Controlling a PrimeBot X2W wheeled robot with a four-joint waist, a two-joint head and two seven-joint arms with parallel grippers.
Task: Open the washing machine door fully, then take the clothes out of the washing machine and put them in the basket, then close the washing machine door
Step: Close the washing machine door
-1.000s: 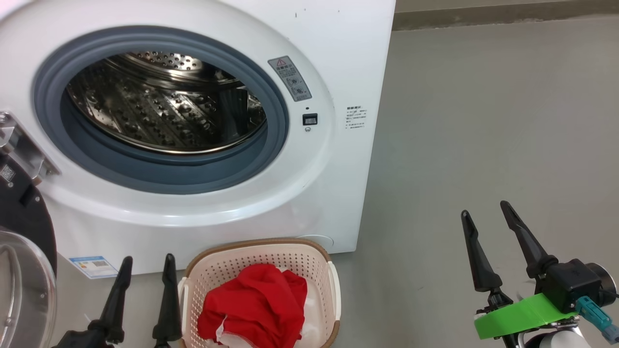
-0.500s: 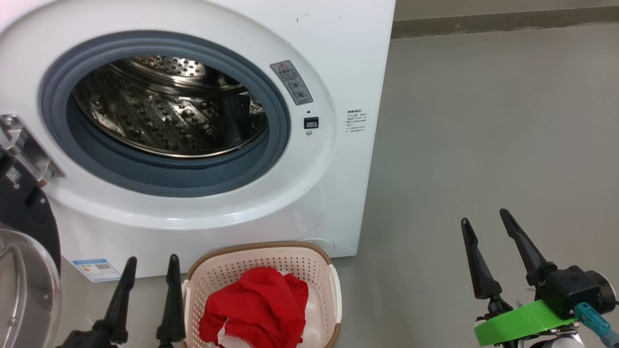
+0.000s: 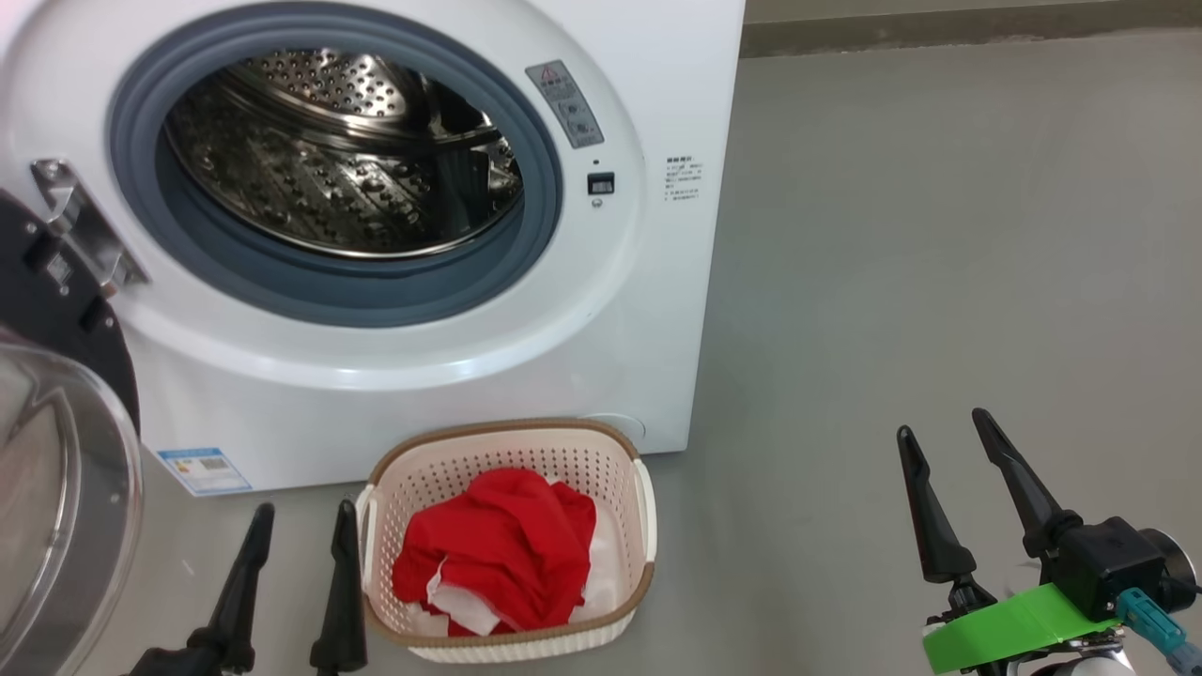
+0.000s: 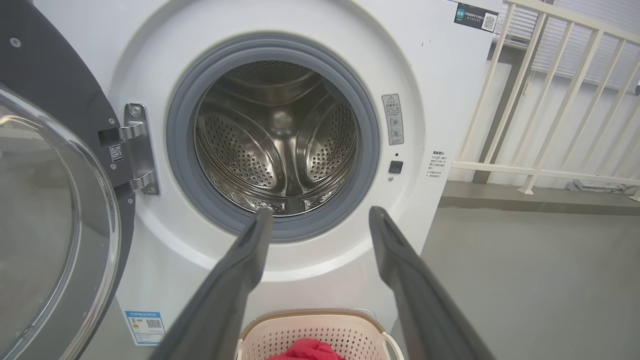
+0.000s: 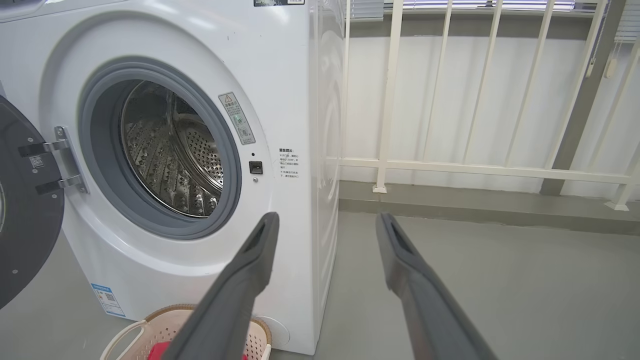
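**A:** What has shifted since a second ago?

**B:** The whole robot, grippers and all. It has rolled back, so the washer and basket slide up in the picture and more of the basket shows. The things themselves have not moved.

**A:** What comes next?

**B:** The white washing machine [image 3: 657, 94] stands open, and its perforated steel drum [image 3: 338, 169] looks bare, though the grey seal hides the near floor. The washing machine door [image 3: 56, 422], a glossy black rim round a clear bulging bowl, hangs swung out at the left. The left gripper [image 3: 306, 507] is nearer, so I judge it would push the door shut, rightward.

**A:** And the clothes?

**B:** The clothes [image 3: 498, 554], soft red fabric with white lining, lie heaped in the cream perforated basket [image 3: 498, 427] before the washer. Both grippers are spread and empty, and the right gripper [image 3: 942, 422] is well apart.
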